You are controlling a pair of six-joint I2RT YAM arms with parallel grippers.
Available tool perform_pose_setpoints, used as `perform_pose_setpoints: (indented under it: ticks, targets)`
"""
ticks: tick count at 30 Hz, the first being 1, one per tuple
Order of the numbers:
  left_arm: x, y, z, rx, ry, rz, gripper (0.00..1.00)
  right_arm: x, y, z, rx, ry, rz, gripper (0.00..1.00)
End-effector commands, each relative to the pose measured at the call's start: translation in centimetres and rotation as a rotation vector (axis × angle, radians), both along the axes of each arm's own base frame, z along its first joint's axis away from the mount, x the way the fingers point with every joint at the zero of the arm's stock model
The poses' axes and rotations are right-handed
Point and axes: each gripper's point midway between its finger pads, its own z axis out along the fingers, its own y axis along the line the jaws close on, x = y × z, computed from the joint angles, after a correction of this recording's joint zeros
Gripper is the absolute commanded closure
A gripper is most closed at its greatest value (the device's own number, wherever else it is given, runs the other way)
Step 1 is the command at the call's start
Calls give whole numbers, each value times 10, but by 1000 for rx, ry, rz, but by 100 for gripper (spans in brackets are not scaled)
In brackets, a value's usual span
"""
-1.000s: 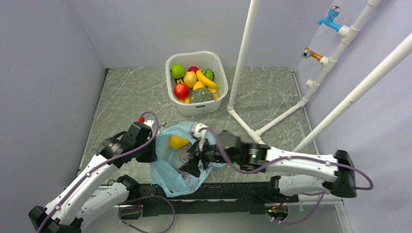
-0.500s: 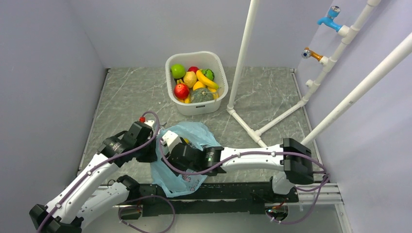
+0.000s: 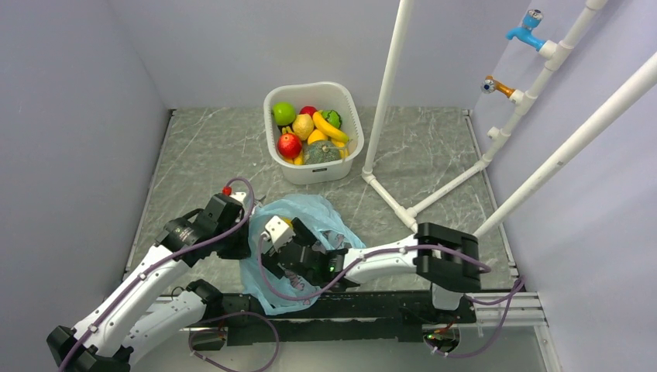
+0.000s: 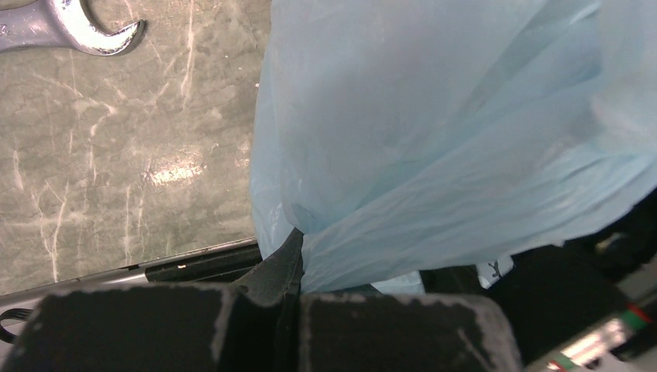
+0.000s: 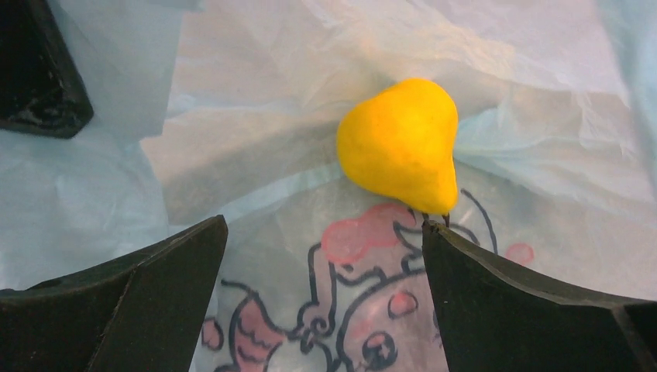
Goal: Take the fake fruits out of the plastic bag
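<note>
The left gripper (image 4: 293, 252) clamps a fold of the bag (image 4: 434, 155). The right gripper (image 5: 323, 226) gapes wide inside it (yellow fruit (image 5: 399, 147) mid-frame, just beyond its fingertips).

A robotics lab test cell, not a lived-in room. Bare lilac walls (image 3: 77, 116) box in a marble-patterned worktop (image 3: 201, 155). Two robot arms (image 3: 139, 287) are bolted to a rail (image 3: 372, 306) at 6 o'clock. A white pipe frame (image 3: 387, 85) at 2 o'clock carries mock taps (image 3: 527, 29). A basket (image 3: 313, 87) of toy fruit (image 3: 289, 145) sits at 12 o'clock, and a spanner (image 4: 62, 27) lies loose on the worktop.
</note>
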Motion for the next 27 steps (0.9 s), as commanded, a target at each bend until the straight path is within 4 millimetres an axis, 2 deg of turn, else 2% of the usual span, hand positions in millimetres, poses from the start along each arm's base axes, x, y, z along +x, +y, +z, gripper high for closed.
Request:
perform_pose_setpoints:
  ticks: [1,9,17,23,27]
  targets:
    - [2,-2,6,-15,-12,7,100,19,32,35,162,-168,0,1]
    - [2,-3,7,-18,-12,4,100,47,48,14,158,-186,-29,1]
    - [1,-4,6,-20,-9,-4,100,82,36,-23,123,-135,-91,1]
    - [1,-4,6,-18,-5,-6,100,92,41,-35,82,-150,-72,1]
    - [2,-4,6,-16,-7,-2,100,96,46,-33,101,-147,-60,8]
